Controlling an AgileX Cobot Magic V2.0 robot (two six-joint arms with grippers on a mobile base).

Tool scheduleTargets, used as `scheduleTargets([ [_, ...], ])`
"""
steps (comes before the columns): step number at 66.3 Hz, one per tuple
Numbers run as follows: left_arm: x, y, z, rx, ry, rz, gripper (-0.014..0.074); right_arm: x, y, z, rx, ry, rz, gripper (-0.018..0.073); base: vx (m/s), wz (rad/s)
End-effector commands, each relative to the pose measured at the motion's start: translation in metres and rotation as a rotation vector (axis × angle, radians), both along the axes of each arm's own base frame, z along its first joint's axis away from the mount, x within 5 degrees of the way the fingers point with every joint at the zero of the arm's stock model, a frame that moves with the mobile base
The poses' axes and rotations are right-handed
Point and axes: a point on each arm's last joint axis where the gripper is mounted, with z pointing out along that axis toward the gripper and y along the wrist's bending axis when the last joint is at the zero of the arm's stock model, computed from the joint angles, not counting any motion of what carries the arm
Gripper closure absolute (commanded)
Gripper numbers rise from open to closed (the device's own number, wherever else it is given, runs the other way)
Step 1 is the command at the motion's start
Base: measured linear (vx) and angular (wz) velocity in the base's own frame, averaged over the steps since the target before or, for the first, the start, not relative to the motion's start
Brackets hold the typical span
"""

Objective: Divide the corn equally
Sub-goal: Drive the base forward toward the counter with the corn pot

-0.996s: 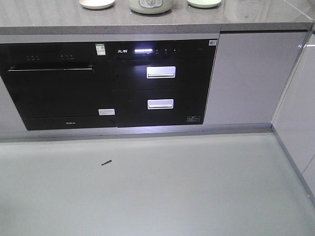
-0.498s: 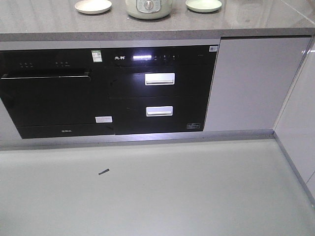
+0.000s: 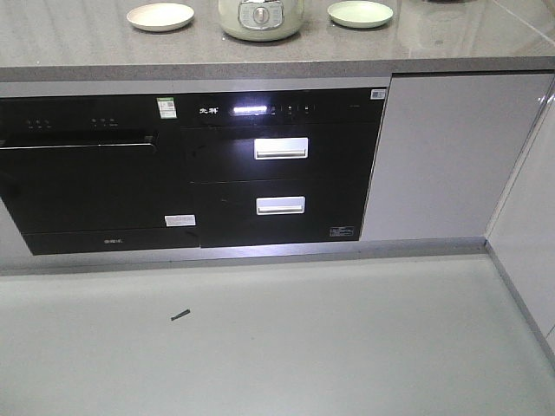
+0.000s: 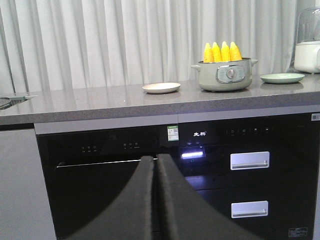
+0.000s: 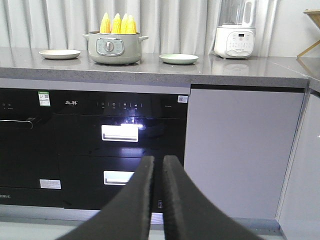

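Several yellow corn cobs point(image 4: 222, 52) point(image 5: 118, 23) stand upright in a pale green pot point(image 4: 225, 75) point(image 5: 111, 48) point(image 3: 260, 16) on the grey countertop point(image 3: 434, 43). A cream plate point(image 4: 161, 88) point(image 5: 59, 53) point(image 3: 160, 16) lies to the pot's left and a green plate point(image 4: 282, 78) point(image 5: 178, 58) point(image 3: 360, 13) to its right; both hold nothing. My left gripper point(image 4: 156, 159) and right gripper point(image 5: 158, 160) are shut on nothing. Both hang well short of the counter, slightly above the level of its top.
Black built-in appliances point(image 3: 217, 173) with two drawer handles fill the space under the counter, next to a white cabinet door point(image 3: 434, 156). A white blender point(image 5: 235, 30) stands at the counter's right. A cabinet run point(image 3: 529, 234) juts out on the right. A small dark scrap point(image 3: 180, 315) lies on the floor.
The counter and appliance fronts have slid down in the front view, so more of the countertop, pot and plates shows. Nothing on the counter has moved.
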Motion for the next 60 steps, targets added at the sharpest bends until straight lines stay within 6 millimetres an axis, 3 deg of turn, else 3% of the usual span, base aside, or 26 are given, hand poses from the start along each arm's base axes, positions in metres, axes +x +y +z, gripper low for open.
scheduleTargets([
  [1, -0.0014, -0.0006, 0.0025, -0.005, -0.073, -0.007, 0.0603, 0.0002, -0.0003, 0.0047, -0.006, -0.073, -0.006, 0.0524, 0.08, 0.0],
  [60, -0.0014, -0.0006, 0.0025, -0.005, -0.073, -0.007, 0.0603, 0.0002, -0.0003, 0.0046, -0.006, -0.072, -0.006, 0.0524, 0.07, -0.01],
])
